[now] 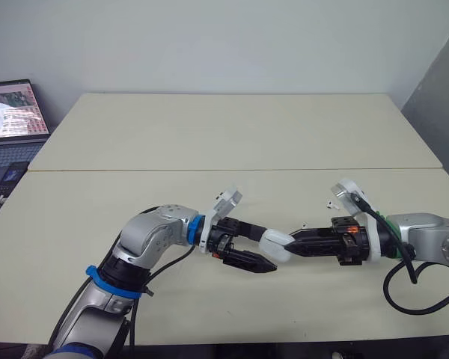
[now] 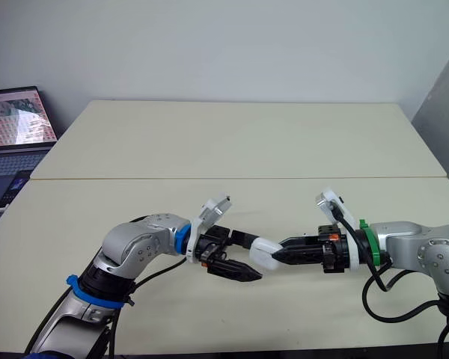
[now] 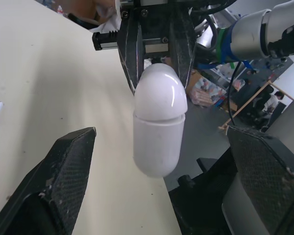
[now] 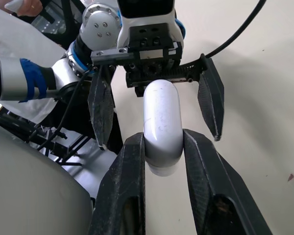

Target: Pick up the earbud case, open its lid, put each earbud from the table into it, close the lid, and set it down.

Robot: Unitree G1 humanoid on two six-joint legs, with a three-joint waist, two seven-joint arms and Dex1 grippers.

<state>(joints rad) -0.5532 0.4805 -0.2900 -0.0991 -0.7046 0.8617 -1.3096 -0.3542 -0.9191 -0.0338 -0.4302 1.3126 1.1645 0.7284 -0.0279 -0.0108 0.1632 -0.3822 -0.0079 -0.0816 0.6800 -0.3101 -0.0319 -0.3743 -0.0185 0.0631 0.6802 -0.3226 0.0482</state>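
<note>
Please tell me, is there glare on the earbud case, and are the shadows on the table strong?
Left wrist view: a bright curved streak of glare lies on the domed end of the earbud case. Right wrist view: the case is evenly lit, no strong highlight. Left eye view: soft light, only faint shadows on the table under the arms; the laptop screen glows.
</note>
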